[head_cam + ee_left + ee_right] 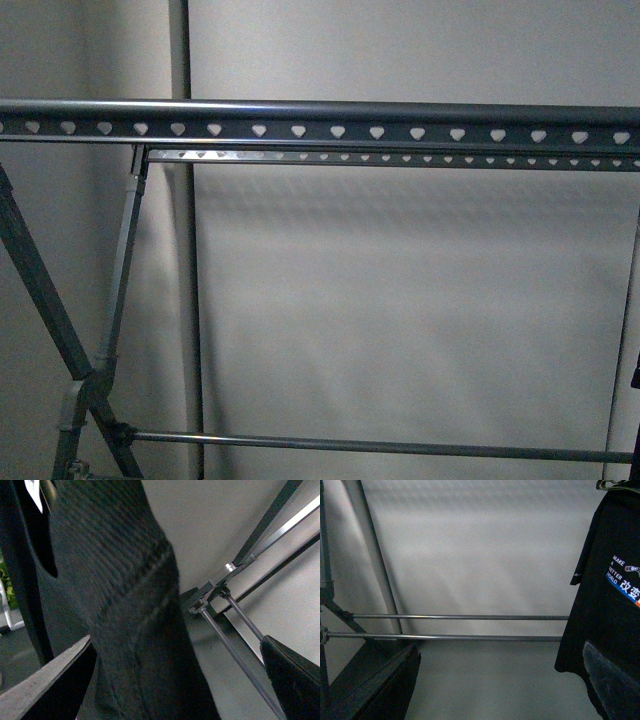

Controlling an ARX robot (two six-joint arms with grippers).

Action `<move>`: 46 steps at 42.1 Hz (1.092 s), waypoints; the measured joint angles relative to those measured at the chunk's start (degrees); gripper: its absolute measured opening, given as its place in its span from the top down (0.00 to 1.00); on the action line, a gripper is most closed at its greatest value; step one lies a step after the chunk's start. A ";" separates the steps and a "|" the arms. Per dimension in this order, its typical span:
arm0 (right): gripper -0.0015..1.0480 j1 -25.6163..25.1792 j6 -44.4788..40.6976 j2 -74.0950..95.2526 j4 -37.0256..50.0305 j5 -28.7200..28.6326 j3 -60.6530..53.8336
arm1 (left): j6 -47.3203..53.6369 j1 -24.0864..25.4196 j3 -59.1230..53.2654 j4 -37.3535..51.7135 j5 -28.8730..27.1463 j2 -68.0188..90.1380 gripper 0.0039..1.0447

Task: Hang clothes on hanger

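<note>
While both arms are out of the front view, we log from the wrist cameras.

Left gripper (175, 645): fingers spread wide, pinching nothing. The black T-shirt (120, 605) hangs close before this camera, with ribbed knit and a stitched seam between the fingers, nearer one of them. We cannot tell if it touches that finger.

Right gripper (501, 647): also spread and empty, facing two thin horizontal rods (460, 617).

Outward: the right wrist view shows another black shirt hanging at the right of the rack, printed side visible, its top cropped at the frame edge. What carries it we cannot tell. The grey rack (330, 128), with its heart-punched rails, shows a sliver of black cloth at the right edge of the front view.

Handling, our judgement: light, limp knit that will sag, fold, and slide on smooth metal. Best pinched at a shoulder seam or the collar, where the layers double up, not at the loose hem.
</note>
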 joint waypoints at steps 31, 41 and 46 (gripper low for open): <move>0.07 0.00 0.00 0.00 0.00 0.00 -0.02 | 8.11 -1.42 -2.93 -3.32 11.80 -5.31 0.96; 0.07 0.00 0.00 0.00 0.00 0.00 -0.02 | 26.29 -5.44 -11.32 -11.65 40.54 -23.23 0.96; 0.07 0.00 0.00 0.00 0.00 0.02 -0.02 | 32.98 -6.08 -10.86 -15.91 47.41 -24.96 0.96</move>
